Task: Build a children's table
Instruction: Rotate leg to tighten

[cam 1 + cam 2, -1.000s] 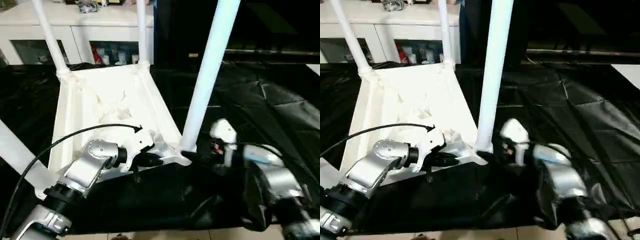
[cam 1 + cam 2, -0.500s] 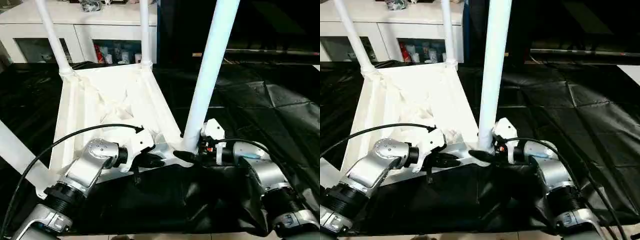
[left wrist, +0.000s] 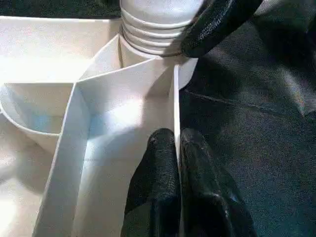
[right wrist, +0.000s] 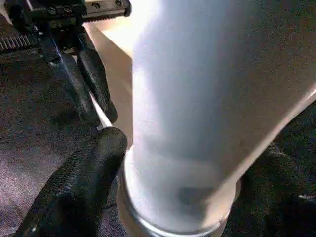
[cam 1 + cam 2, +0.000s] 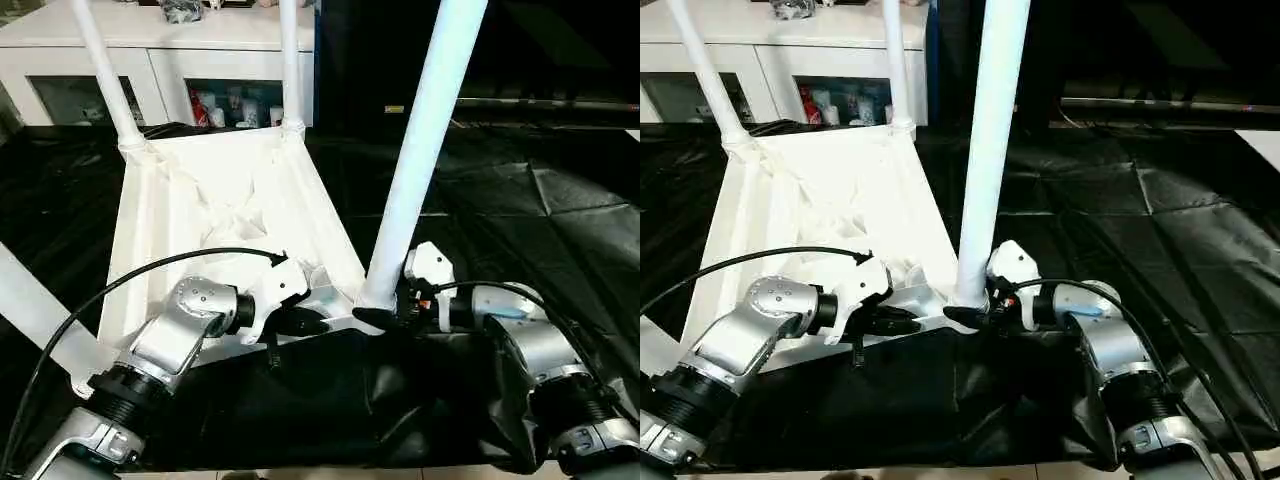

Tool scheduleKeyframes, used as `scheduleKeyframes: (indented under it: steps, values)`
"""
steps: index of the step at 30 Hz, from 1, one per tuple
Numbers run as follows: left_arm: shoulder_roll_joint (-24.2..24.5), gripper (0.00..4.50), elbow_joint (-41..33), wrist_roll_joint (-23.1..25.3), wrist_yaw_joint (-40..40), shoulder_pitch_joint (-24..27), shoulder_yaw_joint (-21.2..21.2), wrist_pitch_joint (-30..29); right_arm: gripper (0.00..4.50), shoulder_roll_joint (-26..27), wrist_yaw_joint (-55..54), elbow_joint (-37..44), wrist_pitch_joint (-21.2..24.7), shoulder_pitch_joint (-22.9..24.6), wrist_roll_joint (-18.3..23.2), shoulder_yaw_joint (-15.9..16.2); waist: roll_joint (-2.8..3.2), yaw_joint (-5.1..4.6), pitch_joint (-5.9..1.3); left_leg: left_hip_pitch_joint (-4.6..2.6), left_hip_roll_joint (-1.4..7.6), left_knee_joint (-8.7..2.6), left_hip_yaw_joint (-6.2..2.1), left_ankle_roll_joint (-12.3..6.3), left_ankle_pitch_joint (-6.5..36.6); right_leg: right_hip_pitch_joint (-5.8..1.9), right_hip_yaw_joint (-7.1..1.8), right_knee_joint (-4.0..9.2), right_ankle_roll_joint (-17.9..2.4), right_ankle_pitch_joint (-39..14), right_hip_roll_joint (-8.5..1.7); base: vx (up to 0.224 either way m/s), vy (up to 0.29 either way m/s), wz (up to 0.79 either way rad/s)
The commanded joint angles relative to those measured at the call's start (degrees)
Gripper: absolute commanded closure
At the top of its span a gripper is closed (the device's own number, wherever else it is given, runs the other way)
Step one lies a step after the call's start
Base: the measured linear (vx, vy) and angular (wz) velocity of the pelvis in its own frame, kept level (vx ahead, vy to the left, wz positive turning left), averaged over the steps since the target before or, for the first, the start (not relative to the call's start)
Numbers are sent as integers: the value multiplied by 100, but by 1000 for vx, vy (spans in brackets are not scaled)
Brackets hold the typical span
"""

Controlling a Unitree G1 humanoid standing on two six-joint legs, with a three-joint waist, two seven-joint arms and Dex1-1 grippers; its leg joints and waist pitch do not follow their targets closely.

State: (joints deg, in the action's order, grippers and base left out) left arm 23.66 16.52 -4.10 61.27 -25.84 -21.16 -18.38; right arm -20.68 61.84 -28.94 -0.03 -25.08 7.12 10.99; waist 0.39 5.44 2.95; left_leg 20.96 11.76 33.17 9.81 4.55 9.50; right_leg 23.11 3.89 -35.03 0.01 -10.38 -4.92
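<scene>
**Near leg gripped at its base, rim pinned**

Your right hand (image 5: 975, 312) sits at the foot of the near leg (image 5: 420, 165), its black fingers (image 4: 79, 192) spread around the tube where it enters the corner socket (image 3: 153, 39). You can judge that hold as a way to turn or seat the leg while it stands upright. Your left hand (image 3: 177, 148) is pressed together on the thin rim wall of the tabletop (image 5: 215, 200), just beside that same corner, most likely to keep the part from sliding or twisting under the right hand's effort.

The tabletop lies underside up on the black sheet (image 5: 560, 230) covering the worktop, ribs showing. Two far legs (image 5: 100, 70) already stand in their sockets, and another leg (image 5: 30, 310) crosses the near left edge. Behind stands a white cabinet (image 5: 190, 60) with glass doors.

You have no readable writing or brand mark anywhere here.
</scene>
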Motion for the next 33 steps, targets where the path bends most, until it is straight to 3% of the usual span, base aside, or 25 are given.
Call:
scheduleKeyframes:
  steps: [1,8,21,25,27,28,29,30,31,33]
  values:
    - [7,450,98,-81,37,-11,124,54,113,14,35,-89,2,-96,-25,57,-79,18,-311,-48,103,-417,-28,-119,1911,-204,-213,572,-802,-2627,-308,0,0,0]
    - [26,450,104,-88,56,0,136,57,166,69,-3,-218,-73,-137,-66,32,-81,17,-311,-37,104,-421,-28,-122,1876,-214,-215,563,-801,-2585,-307,0,0,0]
    - [37,450,147,-90,44,-12,179,53,175,162,-118,-594,-279,-165,-127,14,-64,-12,-298,-59,103,-427,-37,-92,2064,-189,-209,592,-779,-2794,-308,0,0,0]
    - [-299,450,375,-110,-592,-141,456,-75,175,591,-1933,-1318,-381,-362,-315,-460,-96,-73,-286,-38,76,-435,-50,-1,2089,-197,-177,616,-692,-3102,-316,0,0,0]
    - [-502,450,514,-78,-925,-261,535,-158,176,837,-2614,-1502,-255,-439,-215,-709,-50,-115,-281,-87,66,-424,-65,80,2209,-158,-166,652,-625,-3302,-323,0,0,0]
    - [-693,450,631,-43,-1228,-370,589,-258,176,1045,-3257,-1653,-164,-515,-184,-882,-61,-133,-281,-88,64,-424,-65,89,2236,-157,-163,659,-611,-3322,-317,0,0,0]
    - [-693,450,631,-43,-1228,-370,589,-258,176,1045,-3257,-1653,-164,-515,-184,-882,-51,-140,-278,-98,66,-426,-61,102,2256,-140,-165,665,-618,-3326,-318,0,0,0]
    - [-1048,450,828,95,-1747,-549,572,-459,176,1376,-4356,-1889,-80,-672,-361,-943,-30,-179,-266,-98,60,-426,-65,141,2377,-114,-156,678,-593,-3362,-298,0,0,0]
    - [-1157,450,893,141,-1902,-600,560,-516,176,1472,-4669,-1955,-63,-721,-432,-938,-22,-193,-264,-113,51,-431,-71,160,2419,-109,-144,692,-589,-3396,-303,0,0,0]
    - [-1284,450,982,211,-2042,-654,503,-591,176,1604,-4902,-2037,-40,-792,-501,-890,-23,-195,-294,-106,55,-434,-90,150,2473,-137,-129,681,-559,-3310,-313,0,0,0]
